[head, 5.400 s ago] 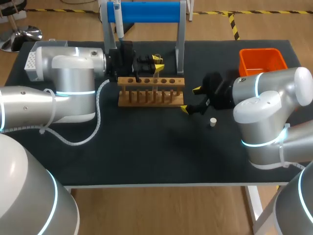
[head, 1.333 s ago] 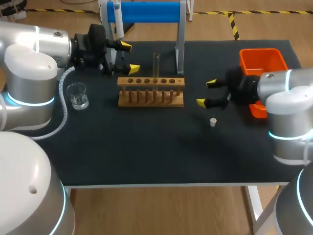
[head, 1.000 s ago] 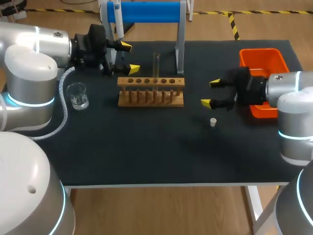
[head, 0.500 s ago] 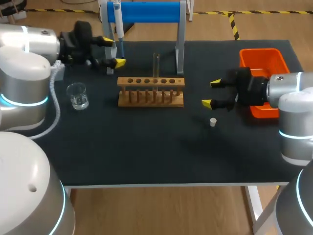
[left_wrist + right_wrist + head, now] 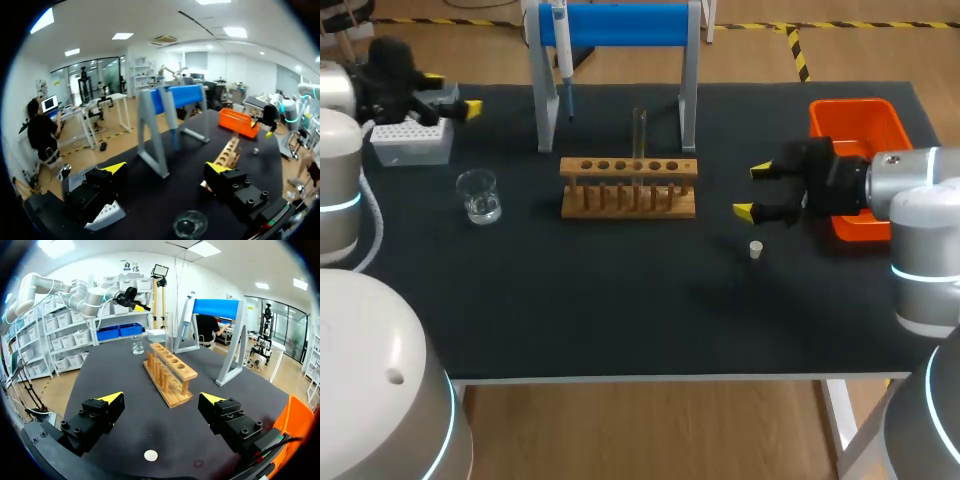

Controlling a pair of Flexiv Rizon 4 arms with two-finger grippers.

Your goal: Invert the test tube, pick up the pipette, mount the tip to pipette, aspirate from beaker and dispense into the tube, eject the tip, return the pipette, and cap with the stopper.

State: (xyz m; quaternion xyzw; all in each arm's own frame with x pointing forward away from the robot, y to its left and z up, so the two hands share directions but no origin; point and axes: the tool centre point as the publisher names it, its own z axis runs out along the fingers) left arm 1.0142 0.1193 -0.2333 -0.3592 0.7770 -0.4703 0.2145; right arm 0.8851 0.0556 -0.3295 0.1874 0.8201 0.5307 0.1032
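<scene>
Test tube (image 5: pixel 640 130) stands upright in the wooden rack (image 5: pixel 628 188), in a hole right of the rack's middle, so step 1 looks done and the pipette pick looks next. Pipette (image 5: pixel 561 45) hangs on the blue-barred stand (image 5: pixel 620 24) just behind the rack, over its left end. Left gripper (image 5: pixel 452 93) sits well left of the rack and further back, above the white tip box (image 5: pixel 408 142); fingers spread wide, nothing between them. Right gripper (image 5: pixel 752 190) hovers right of the rack, between it and the orange bin (image 5: pixel 855 125); its fingers are also spread and hold nothing. Stopper (image 5: pixel 756 249) lies loose on the tabletop (image 5: pixel 620 300), right of the rack and nearer the front edge, just below the right gripper. Beaker (image 5: pixel 478 195) with clear liquid stands left of the rack, apart from it. Risks, as I judge them: the left arm must cross toward the rack to reach the pipette, and a low sweep could tip the beaker and spill it; the stand's left post is close beside the pipette, so a misaligned approach could hit the post or knock the pipette off; the tube rises above the rack and could be clipped; the stopper is small and could skid away if nudged. No readable label or writing on any of these things; the pipette's markings are too small to tell.
</scene>
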